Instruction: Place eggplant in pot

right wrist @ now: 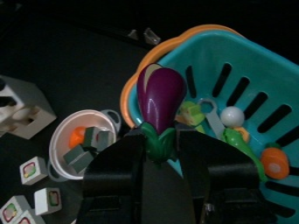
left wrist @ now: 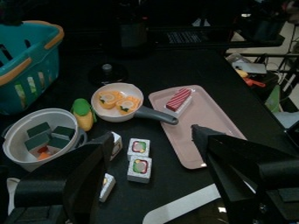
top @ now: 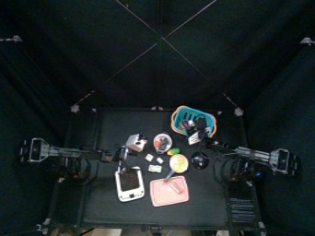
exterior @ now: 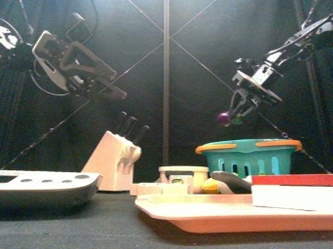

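My right gripper (right wrist: 158, 150) is shut on the green stem end of a purple eggplant (right wrist: 160, 94) and holds it in the air. In the front view the eggplant (exterior: 224, 119) hangs high above the table, over the left end of the teal basket (exterior: 247, 156). The pot (right wrist: 84, 137), small, round and white, stands on the table beside the basket (right wrist: 239, 87) and holds a few small pieces. It also shows in the left wrist view (left wrist: 45, 138) and the top view (top: 161, 142). My left gripper (left wrist: 158, 188) is open and empty, raised over the table's left side.
A white knife block (exterior: 115, 159) stands left of the middle. A small pan with two round orange food pieces (left wrist: 118, 101) lies near the pot. A flat pink tray (left wrist: 201, 127) with a piece of sushi sits at the front. Small sushi pieces (left wrist: 140, 159) lie loose.
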